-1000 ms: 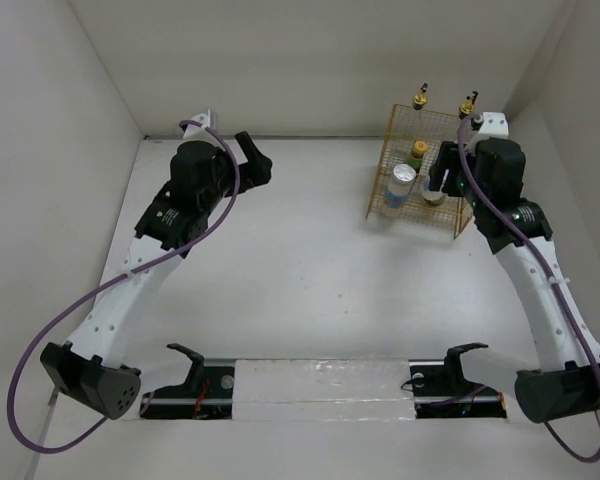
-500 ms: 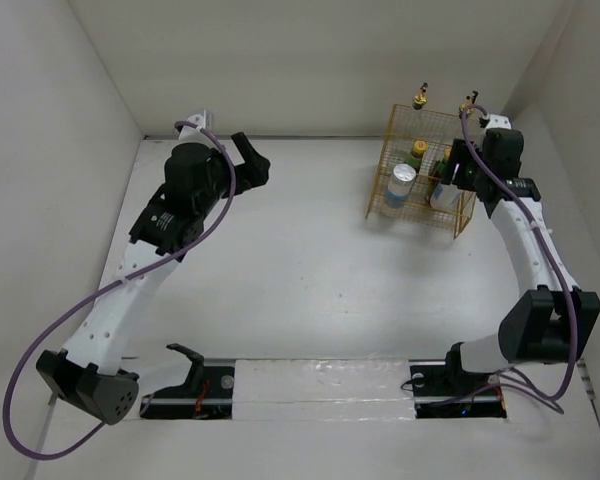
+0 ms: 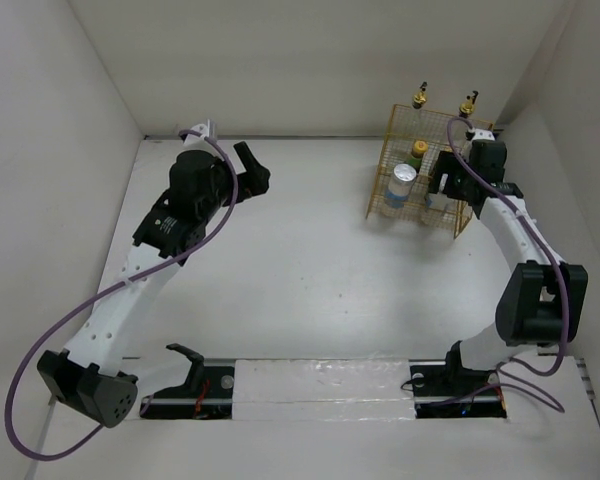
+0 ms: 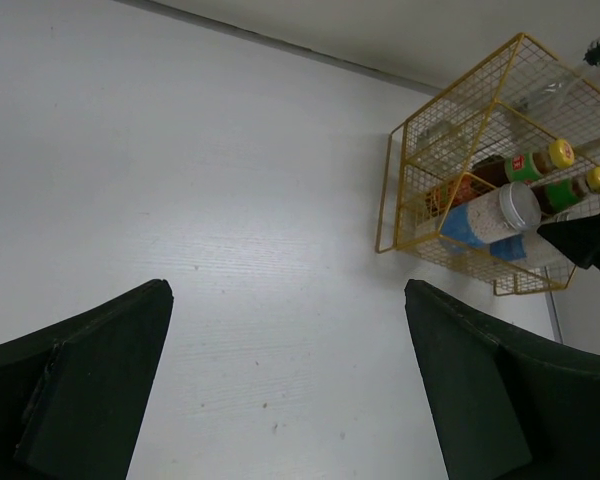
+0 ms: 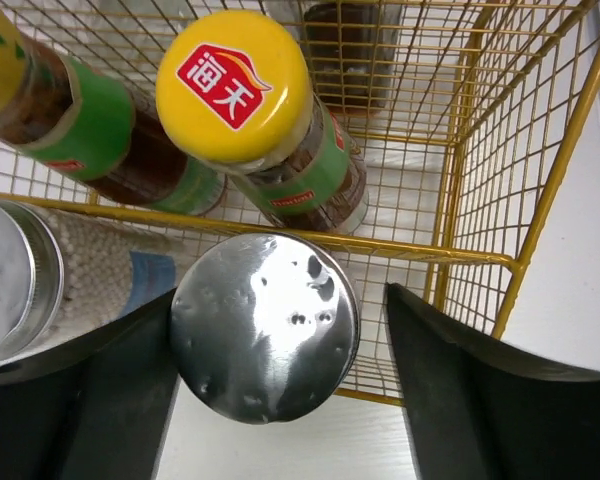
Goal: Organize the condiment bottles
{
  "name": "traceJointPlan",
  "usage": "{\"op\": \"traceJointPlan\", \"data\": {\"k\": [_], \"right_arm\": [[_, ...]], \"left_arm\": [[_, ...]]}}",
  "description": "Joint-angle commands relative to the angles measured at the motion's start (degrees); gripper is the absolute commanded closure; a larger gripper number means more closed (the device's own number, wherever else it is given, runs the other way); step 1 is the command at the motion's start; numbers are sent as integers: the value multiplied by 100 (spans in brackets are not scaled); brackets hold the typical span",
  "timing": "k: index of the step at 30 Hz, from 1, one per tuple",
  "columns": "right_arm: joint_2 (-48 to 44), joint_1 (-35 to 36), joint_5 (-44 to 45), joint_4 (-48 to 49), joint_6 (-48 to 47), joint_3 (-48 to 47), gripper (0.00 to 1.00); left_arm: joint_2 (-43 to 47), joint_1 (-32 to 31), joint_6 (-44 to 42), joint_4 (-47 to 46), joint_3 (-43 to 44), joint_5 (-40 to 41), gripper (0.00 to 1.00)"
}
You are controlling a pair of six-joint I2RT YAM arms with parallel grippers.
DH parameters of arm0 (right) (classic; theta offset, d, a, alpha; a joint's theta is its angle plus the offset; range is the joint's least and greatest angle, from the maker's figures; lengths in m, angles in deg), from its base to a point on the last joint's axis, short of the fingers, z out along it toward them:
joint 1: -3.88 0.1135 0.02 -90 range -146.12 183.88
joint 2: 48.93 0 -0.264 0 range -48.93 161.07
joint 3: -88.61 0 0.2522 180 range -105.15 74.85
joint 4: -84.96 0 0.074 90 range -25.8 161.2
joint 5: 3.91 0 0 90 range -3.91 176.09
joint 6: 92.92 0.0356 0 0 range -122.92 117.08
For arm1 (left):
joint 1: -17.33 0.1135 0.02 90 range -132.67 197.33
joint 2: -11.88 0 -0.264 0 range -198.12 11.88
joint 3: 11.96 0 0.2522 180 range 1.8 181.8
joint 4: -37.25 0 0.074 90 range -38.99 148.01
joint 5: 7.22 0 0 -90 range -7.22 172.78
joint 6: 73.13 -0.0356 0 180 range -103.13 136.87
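Our right gripper straddles the silver-topped shaker, jaws apart; our left gripper gapes empty. A crooked move could snag the gold wire rack, tipping that shaker.

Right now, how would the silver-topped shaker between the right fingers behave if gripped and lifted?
The shaker has a polished, hard-looking lid, likely slippery. The rack wire crosses close beside it, so it may catch when lifted.

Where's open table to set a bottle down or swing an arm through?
Bare table from the left gripper across to the gold wire rack, and forward to the near edge. Crowded: the rack's corner, full of bottles, right gripper straddling a shaker.
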Motion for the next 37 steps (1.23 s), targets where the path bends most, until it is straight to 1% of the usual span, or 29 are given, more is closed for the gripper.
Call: {"op": "traceJointPlan", "data": {"k": [1,2,3,8,10,11,13,15,16,20,21,23,26,28,37], "right_arm": [[-104,78,88,488,49,-5,17],[-191,78,158,401,101,-5,5],[-253,131,228,400,102,-5,0],[-902,183,316,207,102,-137,0],[-1368,236,387,120,102,-199,0],[-1535,384,387,14,102,-199,0],[-2080,526,387,-74,102,-50,0],[-2466,762,168,-75,102,161,0],[-2842,851,89,-75,102,423,0],[-3776,1369,-517,-75,181,1031,0],[-3961,1492,-893,39,181,1171,0],[-4495,1844,-1255,40,181,1583,0],[-5111,2248,-1275,-47,277,2093,0],[-5385,2433,-1161,-170,418,2279,0],[-5605,2759,-888,-496,418,2351,0]], "left_arm": [[140,-19,25,-86,-97,35,0],[140,-19,25,-34,-97,35,0],[140,-19,25,-33,-149,35,0],[193,-19,25,19,-150,87,0],[255,-19,25,19,-150,87,0],[307,-19,25,19,-150,139,0],[429,-19,77,19,-281,140,0],[517,-19,78,19,-360,202,0],[605,-19,78,19,-422,202,0],[738,-19,78,89,-483,254,0],[834,-19,78,90,-484,254,0],[1018,-19,78,142,-598,307,0],[1194,-19,78,142,-843,307,0],[1335,-19,78,195,-914,307,0],[1695,-19,183,178,-1187,140,0]]}}
